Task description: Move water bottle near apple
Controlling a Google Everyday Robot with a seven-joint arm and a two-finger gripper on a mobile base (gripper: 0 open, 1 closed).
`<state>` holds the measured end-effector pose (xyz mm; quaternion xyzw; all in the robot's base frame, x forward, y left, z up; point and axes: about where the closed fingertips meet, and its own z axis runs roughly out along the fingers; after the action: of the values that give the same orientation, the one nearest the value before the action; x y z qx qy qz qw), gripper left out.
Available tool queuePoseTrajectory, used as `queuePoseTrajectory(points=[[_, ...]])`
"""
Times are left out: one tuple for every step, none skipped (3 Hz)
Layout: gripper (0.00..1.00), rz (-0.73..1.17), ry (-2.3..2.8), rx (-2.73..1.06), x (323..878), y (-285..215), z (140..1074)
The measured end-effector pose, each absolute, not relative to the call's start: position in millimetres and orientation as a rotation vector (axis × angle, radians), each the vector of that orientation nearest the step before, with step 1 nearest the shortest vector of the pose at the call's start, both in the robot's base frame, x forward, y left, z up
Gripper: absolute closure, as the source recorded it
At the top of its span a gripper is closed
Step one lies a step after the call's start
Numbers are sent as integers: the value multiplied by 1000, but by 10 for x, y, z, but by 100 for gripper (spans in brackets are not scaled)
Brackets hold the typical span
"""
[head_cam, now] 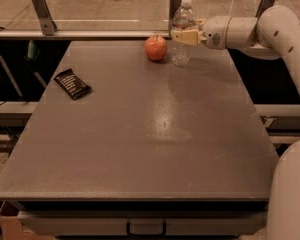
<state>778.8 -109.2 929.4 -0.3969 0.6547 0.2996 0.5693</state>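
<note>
Upper right of the camera view: claw (179, 36) comes in from the right edge on a white arm (270, 29). Its tan fingers (186, 36) are opening around the bottle (181, 55) at abt mid-height, one finger lying across the front of the label band. Bottle is upright, white cap on top, clear ribbed body showing above & below the fingers. Its base is at the far edge of the bench (155, 149), top centre-right of frame; can't tell whether the base rests on the top or hangs just off it.

Apple (156, 47) sits on the bench just left of the bottle, near but w/ a thin gap btwn them, stem up. Bottle stands well taller than the apple.

Left side of frame, mid-upper: a dark flat packet (72, 83) lies on the bench at an angle, well apart from apple & bottle.

Behind the bench, along the top of frame, a pale rail (90, 34) runs w/ metal posts (41, 6) rising from it.

Bottom centre: drawer handle (146, 229) under the bench's front edge. Bottom right corner: more white robot body (290, 194).
</note>
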Motion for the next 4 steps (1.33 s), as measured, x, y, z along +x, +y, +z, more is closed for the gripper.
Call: queuePoseTrajectory(points=[[36,709,1548,-918,7822,-1097,9238],[13,714,1558,-906,7826,-1105,9190],[0,717,1567,-899,7815,-1116,9161],[0,691,1563,-894,7736,-1214,9241]])
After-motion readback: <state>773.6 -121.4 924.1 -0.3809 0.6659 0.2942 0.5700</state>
